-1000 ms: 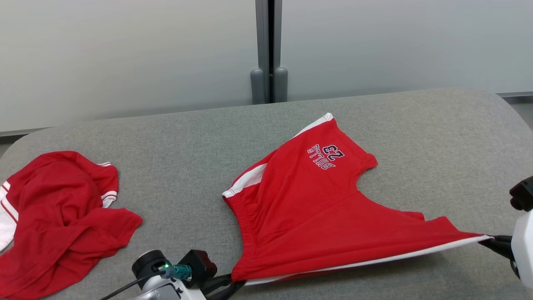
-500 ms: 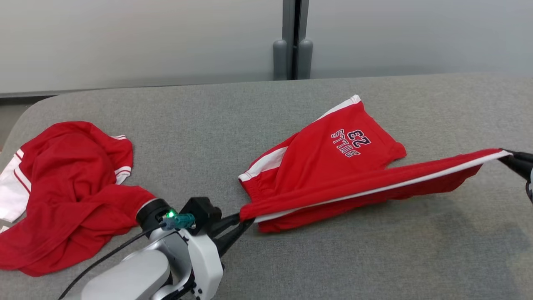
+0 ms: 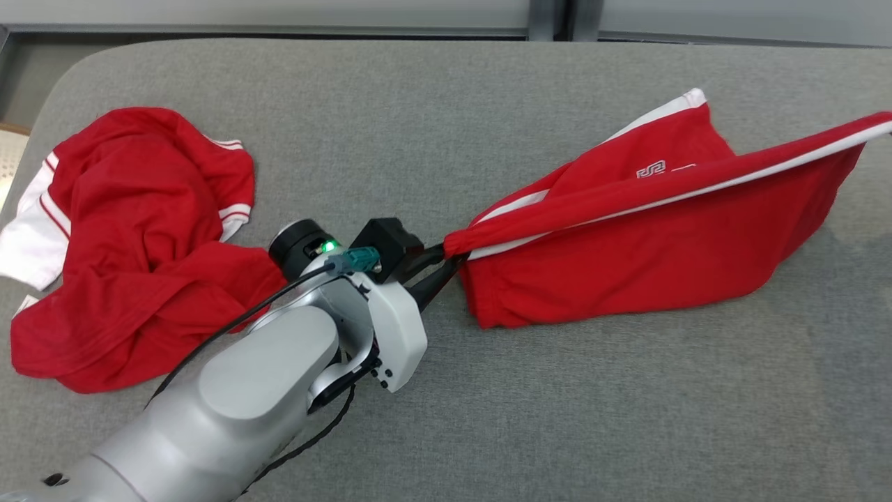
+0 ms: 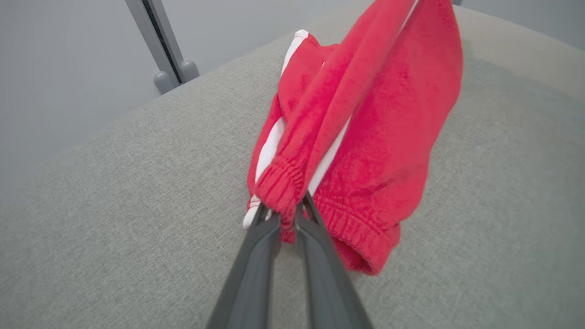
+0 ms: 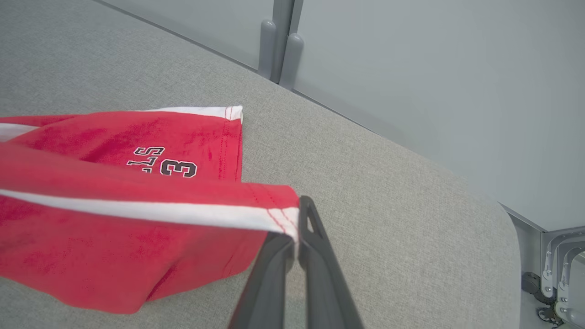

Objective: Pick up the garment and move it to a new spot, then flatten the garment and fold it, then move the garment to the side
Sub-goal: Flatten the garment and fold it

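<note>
- Surface [image 3: 627, 390], one: grey woven fabric with rounded corners, bearing both garments.
- Wall panels [image 5: 411, 68], two: pale grey and frosted, behind the far edge of the surface, joined at a dark upright frame with two rounded grey feet [image 5: 279, 45].
- Left arm [image 3: 265, 376], one: silver-grey, reaching from the lower left toward the middle of the surface, with a green light lit at the wrist.
- Shorts [image 3: 627, 237], one: red with white side stripes, an elastic waistband and dark print partly hidden by a fold. They are on the right half of the surface. The upper edge is stretched taut in the air between the two grippers, the rest hangs down to the fabric, and the far leg lies flat.
- Second garment [image 3: 139, 237], one: red with white trim, crumpled at the left end, well apart from the shorts.
- Left gripper [image 4: 283, 214], one: fingers pressed together on the bunched waistband.
- Right gripper [image 5: 297, 228], one: fingers pinching the white-striped hem corner.
</note>
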You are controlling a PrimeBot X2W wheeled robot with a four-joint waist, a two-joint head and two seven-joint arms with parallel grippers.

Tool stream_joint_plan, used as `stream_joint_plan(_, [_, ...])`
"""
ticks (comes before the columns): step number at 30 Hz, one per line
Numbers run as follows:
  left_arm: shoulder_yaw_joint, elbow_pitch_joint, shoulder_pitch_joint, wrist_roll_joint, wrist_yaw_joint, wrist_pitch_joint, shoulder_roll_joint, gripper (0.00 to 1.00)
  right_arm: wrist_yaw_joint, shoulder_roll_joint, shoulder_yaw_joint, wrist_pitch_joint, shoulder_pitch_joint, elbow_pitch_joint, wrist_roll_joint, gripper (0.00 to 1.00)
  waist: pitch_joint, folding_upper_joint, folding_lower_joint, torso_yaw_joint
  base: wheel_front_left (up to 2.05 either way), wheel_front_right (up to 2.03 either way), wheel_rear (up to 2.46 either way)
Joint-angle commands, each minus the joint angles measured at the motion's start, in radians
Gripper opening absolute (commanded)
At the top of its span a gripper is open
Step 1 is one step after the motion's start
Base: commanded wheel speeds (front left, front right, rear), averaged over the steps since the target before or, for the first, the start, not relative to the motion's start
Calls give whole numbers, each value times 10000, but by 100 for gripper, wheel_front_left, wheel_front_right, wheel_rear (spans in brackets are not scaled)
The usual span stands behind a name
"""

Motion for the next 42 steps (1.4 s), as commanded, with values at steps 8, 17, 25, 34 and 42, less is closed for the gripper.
stream_joint_plan(8, [-146,1449,-1105,83,-278,-397,-1036,0,-58,76,281,-409,-1282,793,-251,0,1359,0,0,1030,0,0,0])
stream_joint_plan(17, [-517,2424,-1554,-37,-403,-862,-1675,0,-52,198,930,-1270,-1903,1463,-392,34,1758,0,0,1353,0,0,0])
stream_joint_plan(25, [-565,3084,-1639,-476,-413,-1105,-1947,100,-49,442,1332,-1925,-2061,2401,-225,100,1723,0,0,1342,0,0,0])
stream_joint_plan(34, [-217,3826,-1681,-689,-305,-1776,-2006,100,-49,1021,1532,-2673,-1597,3201,331,100,1196,0,0,911,0,0,0])
stream_joint_plan(42, [559,4047,-1220,-825,62,-2044,-1702,100,-49,1815,1469,-4790,-889,3804,313,100,352,0,0,313,0,0,0])
